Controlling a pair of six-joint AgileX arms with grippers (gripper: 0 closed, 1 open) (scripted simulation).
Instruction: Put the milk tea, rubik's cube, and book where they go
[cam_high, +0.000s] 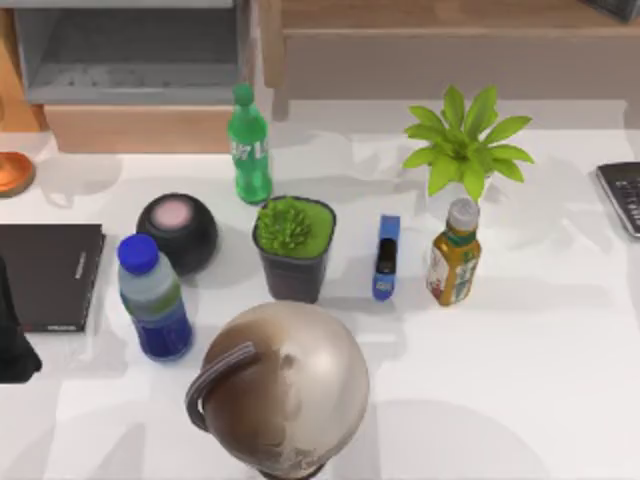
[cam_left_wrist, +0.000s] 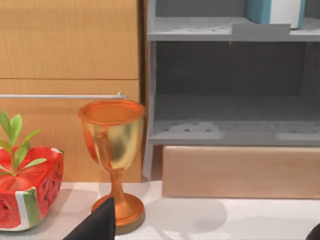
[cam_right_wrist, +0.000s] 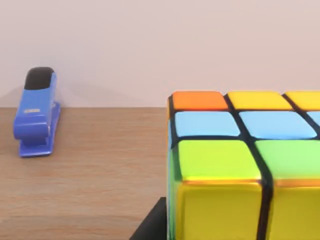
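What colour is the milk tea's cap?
Pale grey-white, on the milk tea bottle; the top view shows it best.

rubik's cube (cam_right_wrist: 245, 165) and book (cam_left_wrist: 275, 11), both edge-cropped

White table (cam_high: 520, 370) before a grey open shelf unit (cam_left_wrist: 230, 132), wood-grain cabinetry (cam_left_wrist: 70, 55), perhaps a pale wall (cam_right_wrist: 160, 45) behind.
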